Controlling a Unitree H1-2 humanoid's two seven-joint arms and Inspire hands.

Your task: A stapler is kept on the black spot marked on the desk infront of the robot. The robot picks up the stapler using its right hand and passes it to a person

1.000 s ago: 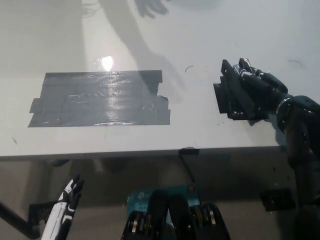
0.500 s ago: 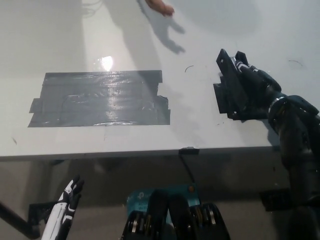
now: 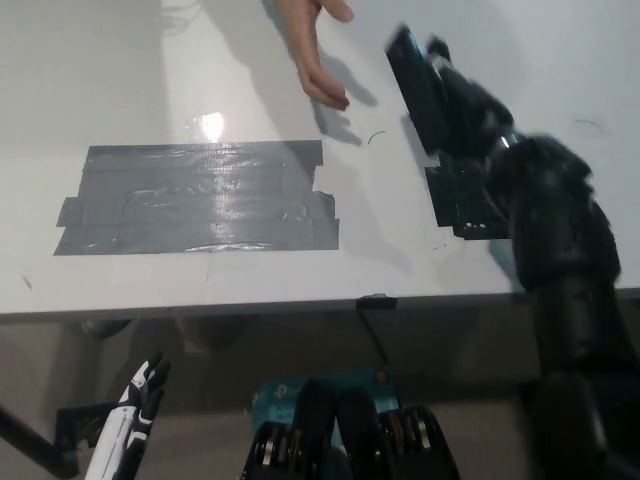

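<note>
Up off the table (image 3: 500,30) goes the black right hand (image 3: 462,98) since a moment ago, and the stapler (image 3: 412,75) has gone up with it. Before, the hand lay low over the small black spot (image 3: 463,202) on the right side of the table. Now the black arm reaches up and away from the robot, stretched long across the table's right side, and it looks a bit blurry. Its fingers are wrapped tight around the stapler. The stapler is dark and long, and it sticks out past the hand, tilted, with its far end pointing to the top of the picture. A person's hand (image 3: 315,45) has come in from the top edge, with its fingers pointing down at the table, near the stapler but not touching it. A big patch of grey tape (image 3: 195,197) lies flat on the left part of the table. The white left hand (image 3: 138,400) hangs low at the bottom left, below the table edge, holding nothing, fingers a little apart.
</note>
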